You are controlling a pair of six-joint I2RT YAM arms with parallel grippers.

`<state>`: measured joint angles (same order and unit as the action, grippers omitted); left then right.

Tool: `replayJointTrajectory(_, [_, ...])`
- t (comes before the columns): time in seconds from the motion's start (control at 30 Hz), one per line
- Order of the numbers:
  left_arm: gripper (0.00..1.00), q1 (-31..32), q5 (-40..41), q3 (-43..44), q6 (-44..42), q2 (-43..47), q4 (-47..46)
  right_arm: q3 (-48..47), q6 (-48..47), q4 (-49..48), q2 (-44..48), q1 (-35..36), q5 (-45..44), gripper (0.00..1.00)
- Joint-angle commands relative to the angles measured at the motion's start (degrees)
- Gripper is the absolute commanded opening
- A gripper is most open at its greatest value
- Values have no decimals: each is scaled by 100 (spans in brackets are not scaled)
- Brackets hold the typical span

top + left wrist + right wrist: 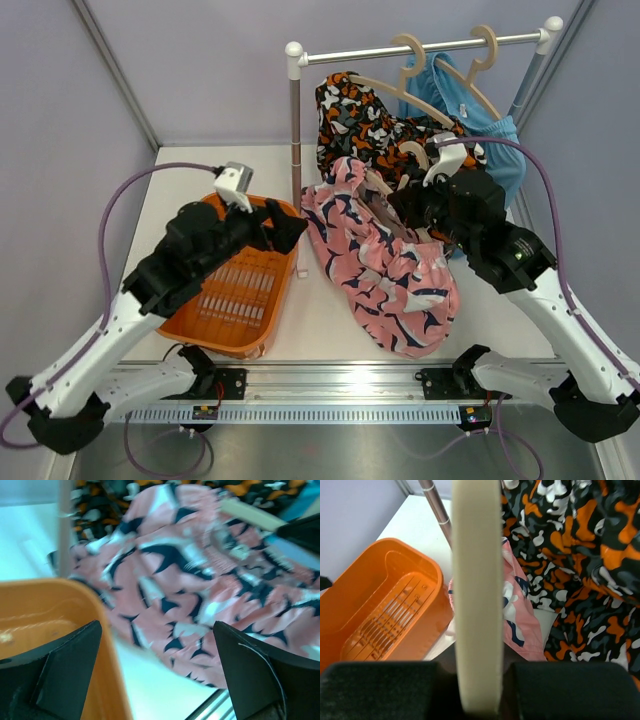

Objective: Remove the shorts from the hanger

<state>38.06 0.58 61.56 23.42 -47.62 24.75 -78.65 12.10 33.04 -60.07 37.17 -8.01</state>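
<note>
Fingers (65,670) of the left pincer (156,647) stand wide apart with nothing between them. Below and to its left sits the orange basket (205,340), and the pincer hangs over the basket's far right corner. The slotted floor shows, though from above the left arm covers part of it. Just ahead of this pincer, past the rim and not touching it, hang the pink shorts (390,270), which are blurred in the left wrist view. They hang down over the bench (310,325) between the two pincers, the lower end hanging free above it. The rack's post (296,150) stands just beyond the left pincer, at the left edge of the pink shorts.

The right pincer (477,680) is clamped on the cream hanger (477,580), whose bar runs straight up between its fingers and fills the middle of the right wrist view. The upper end of the pink shorts lies right under this pincer and to its left. How the cloth sits on the hanger is hidden by the pincer and wrist, and from above the fingertips are lost among the folds. Beyond this pincer the black shorts (345,120) hang from the rail (430,45), their lower folds meeting the pink pair. Farther right, the blue shorts (490,130) hang from the same rail, with the right arm covering their lower part.
</note>
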Motion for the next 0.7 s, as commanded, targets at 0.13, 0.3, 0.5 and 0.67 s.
replayJointTrajectory(0.13, [99,1729,2059,1243,-241,-1635,-866,-238,319,159,154,501,-437,0])
replayJointTrajectory(0.3, [99,2292,2815,1990,-312,-2715,-928,-370,390,475,180,730,-772,0])
replayJointTrajectory(0.5, [98,2364,3765,2115,-92,-3166,-804,-467,495,704,374,871,-825,0])
replayJointTrajectory(0.67, [82,2355,3800,2140,-206,-3420,-850,-511,565,889,488,950,-790,0])
